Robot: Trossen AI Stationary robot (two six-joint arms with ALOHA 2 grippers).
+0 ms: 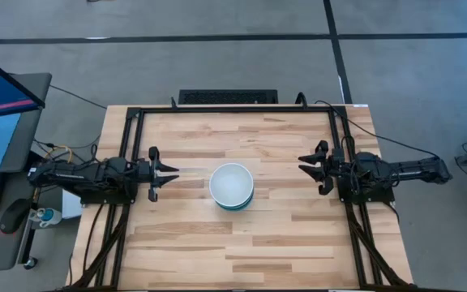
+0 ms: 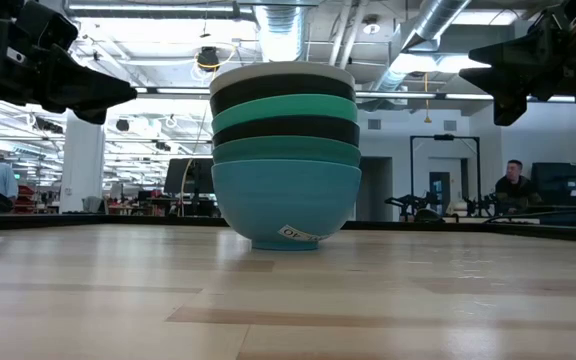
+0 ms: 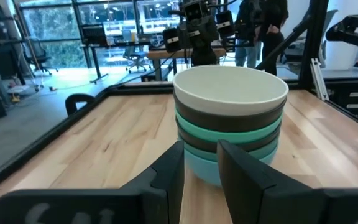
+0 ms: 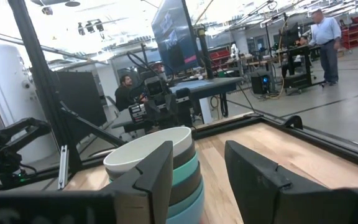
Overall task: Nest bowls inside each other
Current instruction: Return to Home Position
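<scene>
- Six bowls are nested in one bowl stack [image 1: 232, 188] at the centre of the tabletop [image 1: 282, 235], well apart from every edge.
- Stack order, bottom to top in the low view: blue, teal, black, green, black, with the white bowl [image 2: 282, 71] on top.
- The left gripper [image 1: 173, 171] is held above the tabletop near its left edge, aimed at the stack; jaws parted narrowly, nothing gripped.
- The right gripper [image 1: 305, 165] is held above the tabletop near its right edge, facing the stack; jaws apart, nothing gripped.
</scene>
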